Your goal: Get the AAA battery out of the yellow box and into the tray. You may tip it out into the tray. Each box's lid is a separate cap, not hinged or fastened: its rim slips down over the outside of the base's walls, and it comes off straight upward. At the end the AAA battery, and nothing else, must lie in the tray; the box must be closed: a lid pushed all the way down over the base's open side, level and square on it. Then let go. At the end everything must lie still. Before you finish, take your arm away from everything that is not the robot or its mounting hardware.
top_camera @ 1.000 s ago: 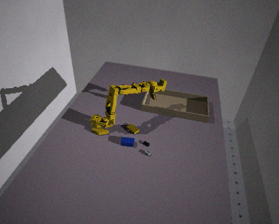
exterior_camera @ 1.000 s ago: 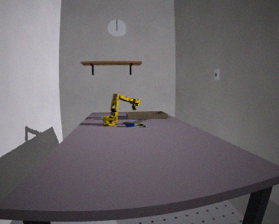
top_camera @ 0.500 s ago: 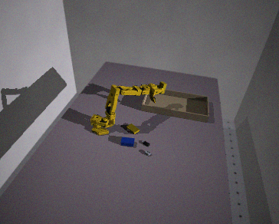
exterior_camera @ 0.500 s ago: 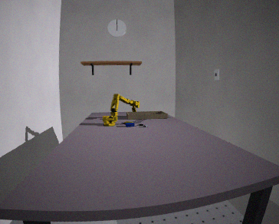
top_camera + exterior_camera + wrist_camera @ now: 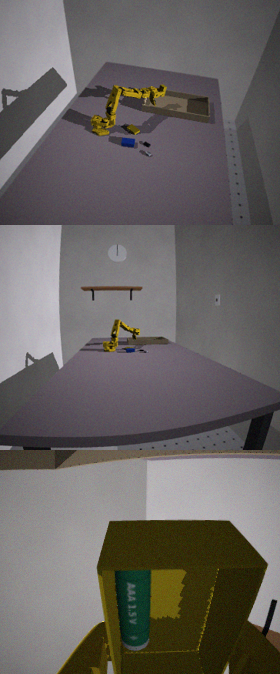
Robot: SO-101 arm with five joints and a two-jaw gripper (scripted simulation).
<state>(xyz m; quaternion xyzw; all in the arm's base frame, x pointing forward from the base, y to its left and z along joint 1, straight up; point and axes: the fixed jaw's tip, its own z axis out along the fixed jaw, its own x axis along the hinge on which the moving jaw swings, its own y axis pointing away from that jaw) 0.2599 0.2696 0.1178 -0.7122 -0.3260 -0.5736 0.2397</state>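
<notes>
Because the AAA battery (image 5: 135,610) lies inside the open yellow box (image 5: 163,88) (image 5: 138,333) (image 5: 180,545), apparently pinched in my barely parted gripper (image 5: 158,92) (image 5: 135,331) (image 5: 167,650), I should tip it slowly, low over the tray (image 5: 177,115) (image 5: 150,341) (image 5: 25,460), gripping steadily

We see the tray (image 5: 175,115) (image 5: 150,340) in dull brown, matt like bare wood or card, its walls plain. Around the tray, the counter (image 5: 127,181) (image 5: 142,391) looks smooth and matt, with a faint grain. Beside the tray, the arm (image 5: 112,104) (image 5: 115,330) has the look of yellow plastic with little shine. At the tray's near end, the yellow box (image 5: 170,545) looks like smooth, matt plastic; the AAA battery (image 5: 134,610) inside has a smooth green wrap and a pale end, perhaps metal. Nearer us than the tray, the blue box (image 5: 128,142) (image 5: 130,350) seems smooth, plastic-like. Above the tray, we find a brown shelf (image 5: 111,288) that looks like wood.
</notes>
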